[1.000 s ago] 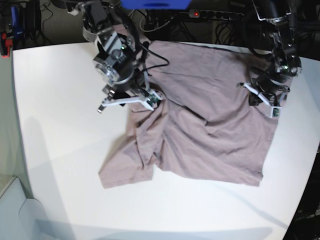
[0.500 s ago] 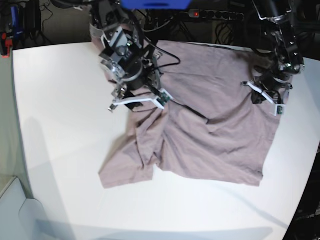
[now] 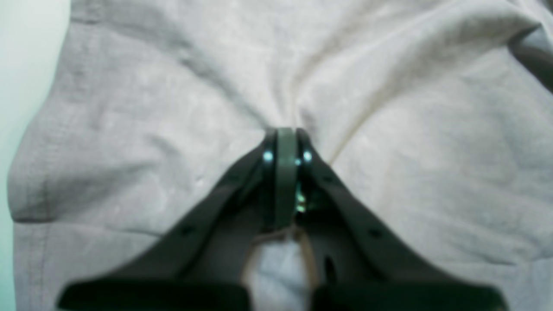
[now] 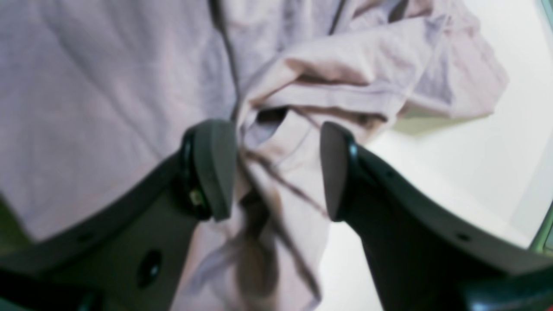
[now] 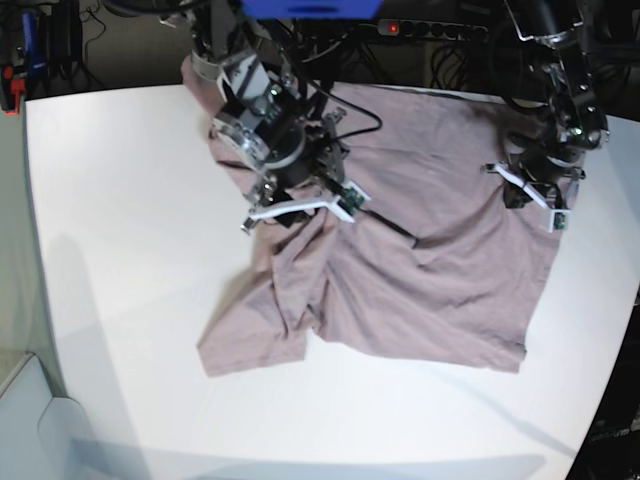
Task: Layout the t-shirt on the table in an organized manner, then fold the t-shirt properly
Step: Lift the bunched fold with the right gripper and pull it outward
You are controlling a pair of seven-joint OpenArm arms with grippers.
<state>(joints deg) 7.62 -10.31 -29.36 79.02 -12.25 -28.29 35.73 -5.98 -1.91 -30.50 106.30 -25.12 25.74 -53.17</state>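
The mauve-pink t-shirt [image 5: 420, 270] lies wrinkled on the white table [image 5: 120, 250], bunched into folds along its left side. My left gripper [image 5: 530, 195] sits at the shirt's right edge. In the left wrist view that gripper [image 3: 285, 134] is shut on a pinch of the t-shirt [image 3: 151, 108], with creases fanning out from the tip. My right gripper [image 5: 300, 210] hovers over the bunched left part. Seen from the right wrist, it [image 4: 276, 172] stands open, with a rumpled hem fold of the t-shirt [image 4: 86, 86] lying between and below its fingers [image 4: 216, 168].
A power strip [image 5: 430, 28] and dark cables run behind the table's far edge. A red and black object [image 5: 12, 85] stands off the far left corner. Bare white tabletop [image 4: 453, 172] stretches left of and in front of the shirt.
My right gripper has opened and shifted rightward and slightly nearer the front over the shirt's bunched left part. The left gripper has stayed shut at the right edge, hardly moving.
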